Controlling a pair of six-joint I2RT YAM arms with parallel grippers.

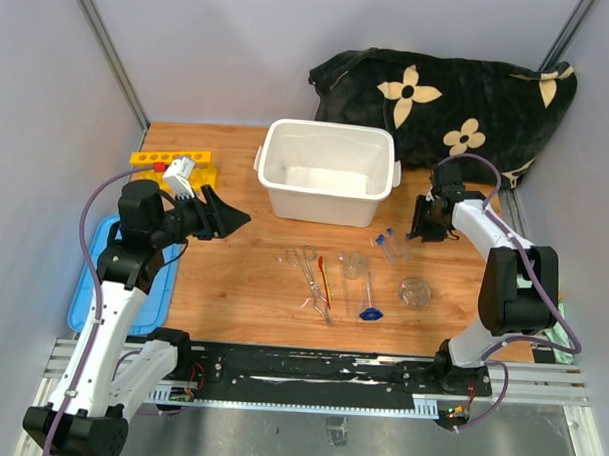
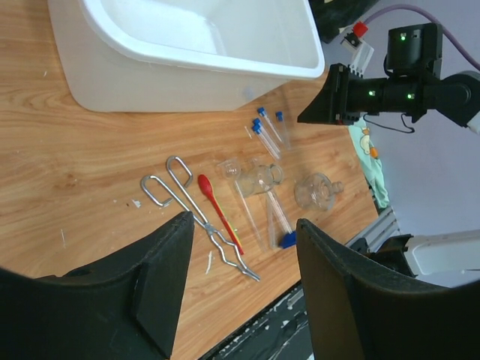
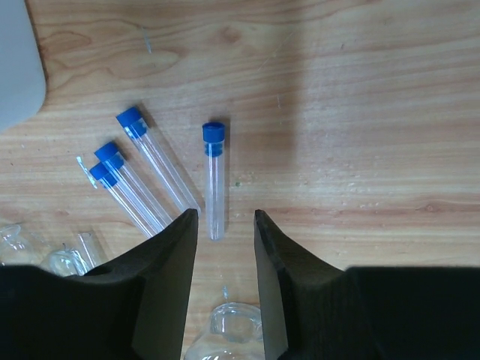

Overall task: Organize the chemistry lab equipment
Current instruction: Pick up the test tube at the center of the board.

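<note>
Several blue-capped tubes (image 3: pixel 214 180) lie on the wooden table right of the white bin; they also show in the top view (image 1: pixel 387 243). My right gripper (image 3: pixel 225 214) is open and empty above them, its jaws astride the end of one tube. A glass flask (image 3: pixel 232 322) lies just below it. Metal tweezers (image 1: pixel 308 273), a thin red tool (image 1: pixel 324 279), a beaker (image 1: pixel 353 265), a blue-based glass piece (image 1: pixel 369 295) and the flask (image 1: pixel 414 290) lie mid-table. My left gripper (image 1: pixel 230 220) is open and empty, raised near the yellow rack (image 1: pixel 172 163).
A white plastic bin (image 1: pixel 325 204) stands at the back centre. A blue lid (image 1: pixel 92 301) lies at the left edge under my left arm. A black flower-patterned blanket (image 1: pixel 449 103) is heaped at the back right. Grey walls close in both sides.
</note>
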